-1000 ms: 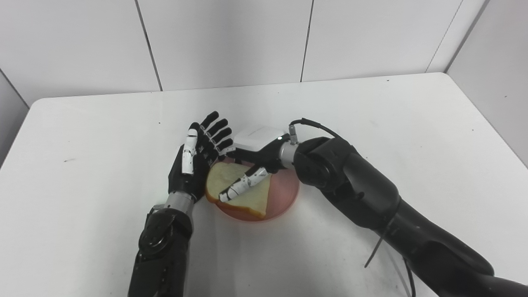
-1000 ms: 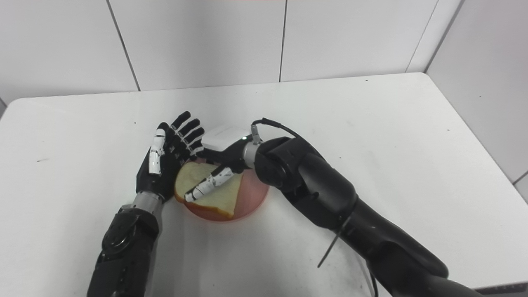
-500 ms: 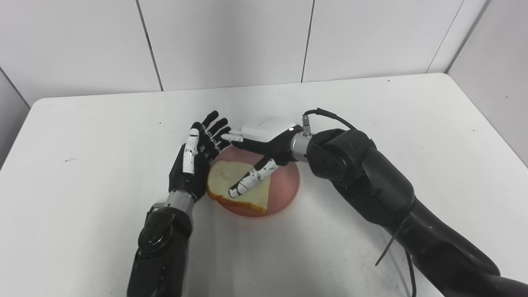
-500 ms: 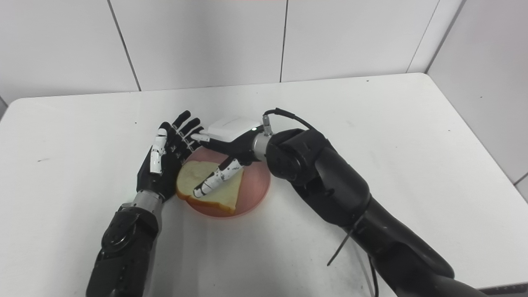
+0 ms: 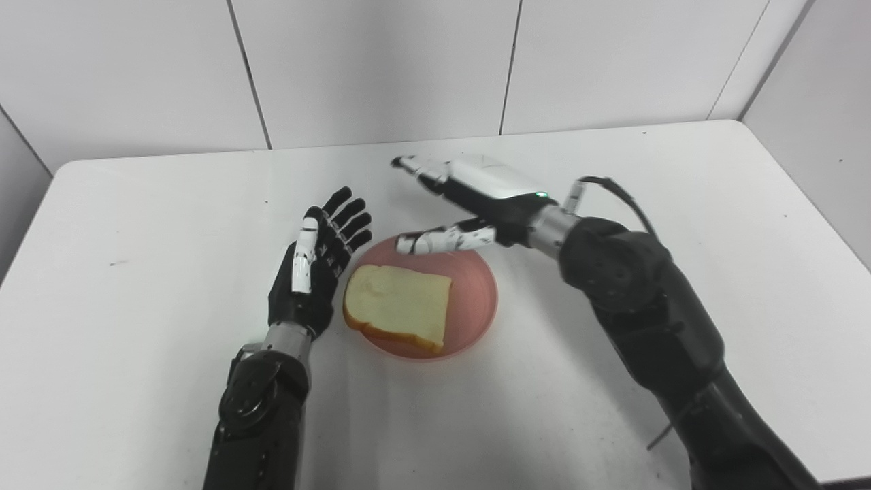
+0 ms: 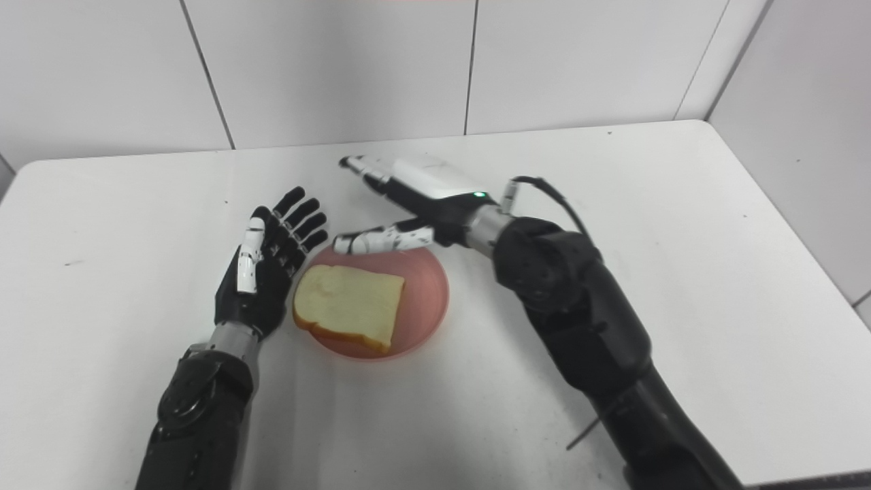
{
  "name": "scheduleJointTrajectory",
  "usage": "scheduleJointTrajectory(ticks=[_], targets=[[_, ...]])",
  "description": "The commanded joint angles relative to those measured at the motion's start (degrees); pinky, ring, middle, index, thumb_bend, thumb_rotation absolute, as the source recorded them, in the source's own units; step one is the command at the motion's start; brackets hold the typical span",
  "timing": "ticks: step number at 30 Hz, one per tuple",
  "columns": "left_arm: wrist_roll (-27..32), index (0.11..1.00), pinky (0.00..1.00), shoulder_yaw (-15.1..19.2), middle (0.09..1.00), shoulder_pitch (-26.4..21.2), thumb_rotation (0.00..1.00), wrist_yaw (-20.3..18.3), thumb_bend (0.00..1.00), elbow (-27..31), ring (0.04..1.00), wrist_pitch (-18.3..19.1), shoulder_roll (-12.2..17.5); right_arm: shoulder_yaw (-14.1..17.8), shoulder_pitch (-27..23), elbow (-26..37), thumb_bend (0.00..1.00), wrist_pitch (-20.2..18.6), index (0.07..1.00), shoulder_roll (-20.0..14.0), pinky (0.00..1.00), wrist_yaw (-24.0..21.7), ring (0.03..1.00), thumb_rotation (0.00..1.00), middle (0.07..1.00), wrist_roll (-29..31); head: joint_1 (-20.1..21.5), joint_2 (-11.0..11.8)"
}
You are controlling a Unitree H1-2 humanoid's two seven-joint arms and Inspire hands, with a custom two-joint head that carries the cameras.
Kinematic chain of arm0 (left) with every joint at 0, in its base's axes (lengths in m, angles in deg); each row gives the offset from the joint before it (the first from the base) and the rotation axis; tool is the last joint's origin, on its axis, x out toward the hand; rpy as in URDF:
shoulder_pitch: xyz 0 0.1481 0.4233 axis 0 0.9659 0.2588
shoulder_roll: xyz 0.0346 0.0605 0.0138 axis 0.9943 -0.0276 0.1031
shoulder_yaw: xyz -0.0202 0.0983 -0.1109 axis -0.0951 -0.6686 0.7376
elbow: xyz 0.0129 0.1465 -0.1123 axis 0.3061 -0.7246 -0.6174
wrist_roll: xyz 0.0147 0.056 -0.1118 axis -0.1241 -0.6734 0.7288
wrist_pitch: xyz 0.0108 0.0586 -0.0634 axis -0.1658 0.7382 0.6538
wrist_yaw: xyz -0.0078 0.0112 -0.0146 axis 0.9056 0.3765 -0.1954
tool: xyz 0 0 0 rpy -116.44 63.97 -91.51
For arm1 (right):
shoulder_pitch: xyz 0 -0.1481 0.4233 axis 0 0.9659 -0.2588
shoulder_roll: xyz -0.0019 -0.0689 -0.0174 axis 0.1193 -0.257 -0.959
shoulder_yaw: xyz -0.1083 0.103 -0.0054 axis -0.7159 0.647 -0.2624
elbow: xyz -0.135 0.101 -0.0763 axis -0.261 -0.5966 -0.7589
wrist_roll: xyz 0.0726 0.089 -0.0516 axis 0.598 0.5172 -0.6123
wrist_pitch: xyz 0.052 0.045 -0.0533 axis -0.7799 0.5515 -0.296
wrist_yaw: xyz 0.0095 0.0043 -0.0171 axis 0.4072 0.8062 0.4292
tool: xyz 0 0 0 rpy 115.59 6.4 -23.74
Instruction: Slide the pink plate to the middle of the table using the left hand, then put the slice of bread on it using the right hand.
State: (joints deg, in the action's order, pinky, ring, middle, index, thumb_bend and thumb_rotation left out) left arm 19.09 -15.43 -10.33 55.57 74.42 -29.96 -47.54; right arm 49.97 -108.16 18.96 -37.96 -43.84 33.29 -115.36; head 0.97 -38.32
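Bread slice [image 5: 398, 306] lies flat on the pink plate [image 5: 473, 299], near the middle of the desk [image 5: 612, 163]; likely the placing step is done. Slice sits toward the plate's 9 o'clock side, its crust overhanging the rim there. Right robot hand [image 5: 469, 204] hovers at the plate's 12 o'clock, fingers spread, holding nothing, presumably clear after release. Left robot hand [image 5: 316, 262] stands edge-on at 9 o'clock, fingers apart, just beside the rim, empty. Bread: pale crumb, tan crust, undamaged.
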Motion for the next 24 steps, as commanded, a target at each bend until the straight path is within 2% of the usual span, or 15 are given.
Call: scheduleJointTrajectory(ticks=[1,5,9,13,17,20,22,24], targets=[[-1.97,0.901,0.89,-0.39,0.91,1.97,1.0,1.07,0.41,1.32,0.902,-0.82,0.89,2.44,3.29,1.84,0.85,0.92,1.0,2.33,0.89,5.59,1.0,1.0,1.0,3.13,-0.05,0.28],[-3.44,0.961,0.96,-0.96,0.96,3.68,1.0,1.05,0.41,3.25,0.954,-1.98,1.86,5.33,10.44,1.53,0.76,2.43,1.0,5.98,0.93,11.73,0.994,1.0,1.0,7.23,0.03,0.72],[-4.13,0.971,0.97,-1.53,0.972,4.59,1.0,0.46,0.42,3.32,0.969,-3.9,2.82,6.17,14.76,1.42,0.67,3.0,1.0,8.55,0.95,15.12,0.988,1.0,1.0,10.9,0.18,1.23],[-3.73,0.972,0.97,-1.87,0.976,5.26,1.0,0.4,0.43,3.04,0.971,-3.82,3.17,5.53,17.08,1.19,0.59,4.24,1.0,9.07,1.0,18.45,1.0,1.0,1.0,10.76,0.2,1.69],[-3.26,0.975,0.99,-2.01,0.983,5.92,1.0,0.33,0.44,3.01,0.978,-3.95,2.86,5.19,18.19,1.33,0.56,4.55,1.0,9.18,1.0,20.44,1.0,1.0,1.0,11.44,-0.17,2.01],[-4.38,0.971,0.99,-2.56,0.976,6.12,1.0,0.7,0.44,2.28,0.97,-5.2,2.77,5.39,18.71,1.34,0.51,4.5,1.0,9.67,1.0,21.26,1.0,1.0,1.0,13.79,-1.99,2.71],[-5.34,0.963,0.97,-2.84,0.964,6.51,1.0,1.61,0.44,2.05,0.955,-5.94,2.28,5.67,19.22,0.65,0.44,5.38,1.0,9.93,1.0,21.75,1.0,1.0,1.0,15.82,-3.38,3.16],[-5.93,0.956,0.96,-3.15,0.955,6.93,1.0,1.74,0.45,1.67,0.946,-6.92,2.04,6.2,19.81,-0.77,0.43,6.56,1.0,10.25,1.0,22.48,1.0,1.0,1.0,17.83,-3.75,3.22]])
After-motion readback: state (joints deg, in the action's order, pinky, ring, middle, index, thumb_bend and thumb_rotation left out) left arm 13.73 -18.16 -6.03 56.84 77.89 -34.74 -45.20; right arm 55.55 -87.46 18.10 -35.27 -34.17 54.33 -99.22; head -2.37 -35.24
